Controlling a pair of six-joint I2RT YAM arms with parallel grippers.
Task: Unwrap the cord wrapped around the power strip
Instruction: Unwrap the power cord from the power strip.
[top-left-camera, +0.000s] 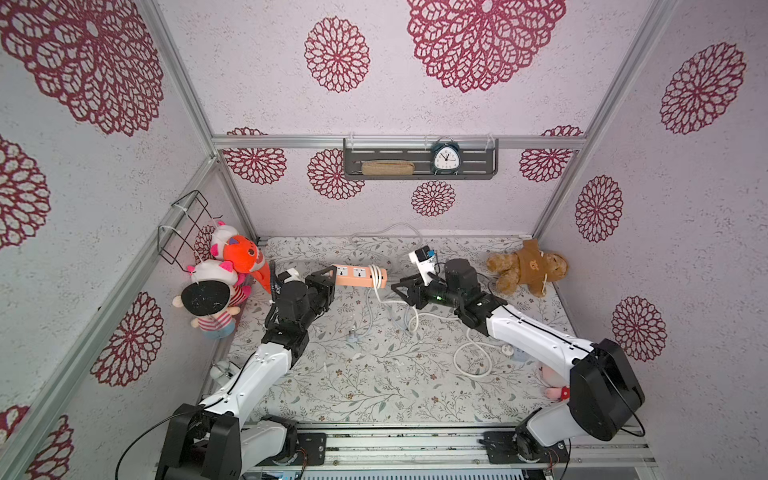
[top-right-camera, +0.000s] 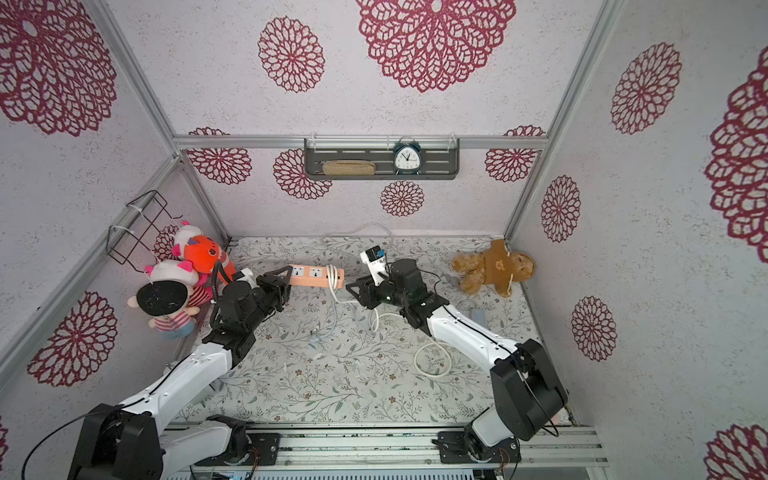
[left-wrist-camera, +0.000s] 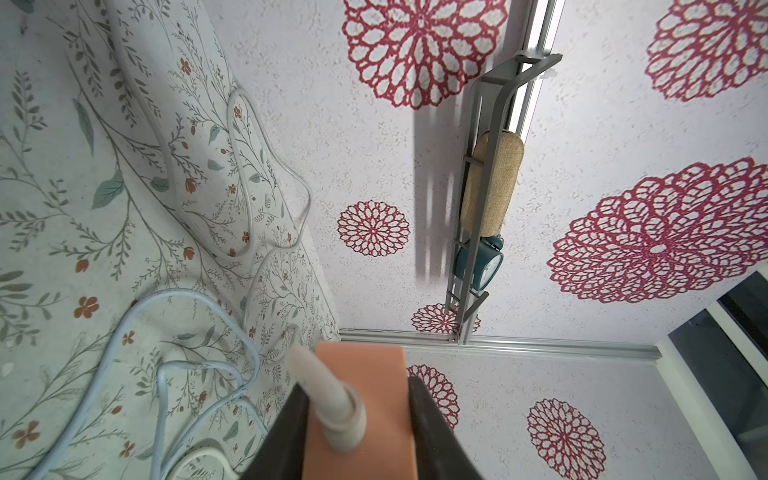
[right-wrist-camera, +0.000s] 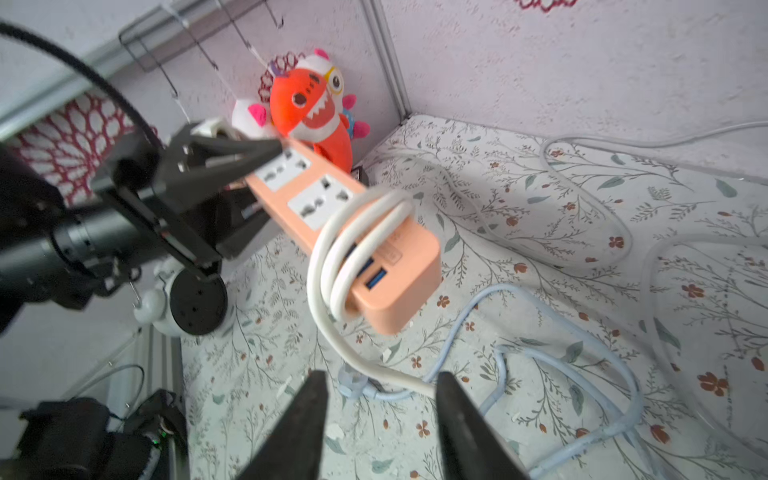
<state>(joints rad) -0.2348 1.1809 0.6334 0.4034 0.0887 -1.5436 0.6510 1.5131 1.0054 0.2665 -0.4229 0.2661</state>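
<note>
1. The bench (top-left-camera: 374, 386), under its floral cloth, lies below the power strip (top-left-camera: 360, 276), which is held roughly level and clear of the cloth.
2. Your left arm (top-left-camera: 266, 365) has the power strip by the end where its lead comes out. The left wrist view shows the left jaws clenched across the orange body there.
3. Your right arm (top-left-camera: 536, 332) faces the power strip's free end. The right jaws stand parted and grasp nothing, and the loose run of cord crosses just ahead of their tips.
4. The cord (right-wrist-camera: 332, 257) is white, with two or three turns around the power strip's free end, over the USB ports. From there its tail drops to the bench.
5. A pale blue cable (right-wrist-camera: 503, 288) lies on the bench below the power strip. Leave it alone.
6. I judge you are between turns, about to retake the cord. Next, close the right jaws on the white run near the turns and lead it round the free end in the loosening direction, while the left keeps steady.
7. No writing is readable. A faint mark beside the strip's USB ports is blurred, and the numerals on the clock (top-left-camera: 445, 160) are too small.
</note>
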